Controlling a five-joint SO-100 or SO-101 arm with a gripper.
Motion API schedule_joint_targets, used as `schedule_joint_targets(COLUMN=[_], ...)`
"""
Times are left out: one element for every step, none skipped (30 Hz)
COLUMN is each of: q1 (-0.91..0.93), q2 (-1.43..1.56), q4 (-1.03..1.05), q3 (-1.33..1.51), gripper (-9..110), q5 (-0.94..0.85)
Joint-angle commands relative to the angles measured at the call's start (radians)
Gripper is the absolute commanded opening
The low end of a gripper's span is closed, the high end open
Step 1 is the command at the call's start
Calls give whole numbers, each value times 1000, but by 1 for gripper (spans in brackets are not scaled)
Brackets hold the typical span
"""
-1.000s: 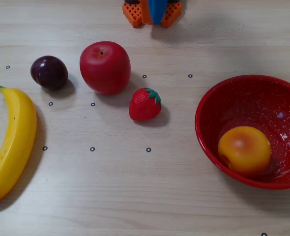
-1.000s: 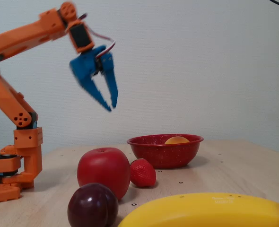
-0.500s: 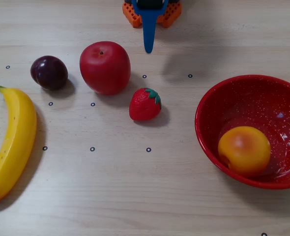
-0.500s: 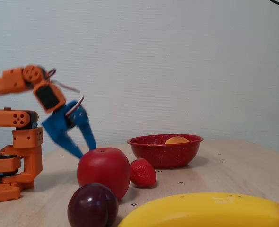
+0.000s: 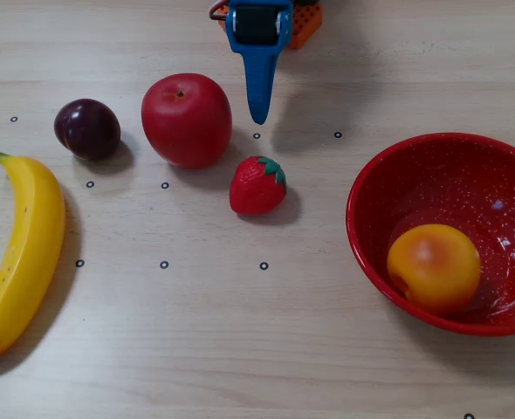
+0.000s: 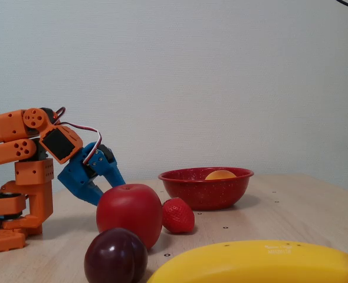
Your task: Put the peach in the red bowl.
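Note:
The yellow-orange peach [image 5: 435, 266] lies inside the red speckled bowl [image 5: 375, 166] at the right of the overhead view. In the fixed view only its top [image 6: 220, 174] shows over the bowl's rim [image 6: 186, 177]. My blue gripper [image 5: 259, 112] is at the top centre of the overhead view, tip pointing down at the table, its jaws apart and empty. It is well to the left of the bowl and just right of the red apple. In the fixed view the gripper [image 6: 97, 197] hangs low behind the apple.
A red apple [image 5: 187, 119], a dark plum [image 5: 87, 128], a strawberry [image 5: 257, 185] and a banana [image 5: 24, 253] lie on the wooden table left of the bowl. The orange arm base [image 6: 17, 200] stands at the left in the fixed view.

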Motion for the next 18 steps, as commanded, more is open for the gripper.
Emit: schedule_joint_targets(q1=[9,6,3,2,2,0,-2,-2,-2,-2,-2,-2,-2,-2,-2,-2,-2,-2], q2=[11,11,11,11,11,11,11,11,11,11,11,11,11,11,11,11,11,11], q4=[-37,-37,-37,-37,-37,-37,-37,-37,-37,-37,-37,-37,-37,-37,-37,-37,-37,-37], q3=[2,3,3,3,3,3,3,3,3,3,3,3,3,3,3,3,3,3], gripper=[0,0,0,0,0,0,0,0,0,0,0,0,0,0,0,0,0,0], q5=[-21,-28,-31,-31,-31,-34,-35,-32,-31,-31,-31,-31,-31,-31,-31,-31,-31,-31])
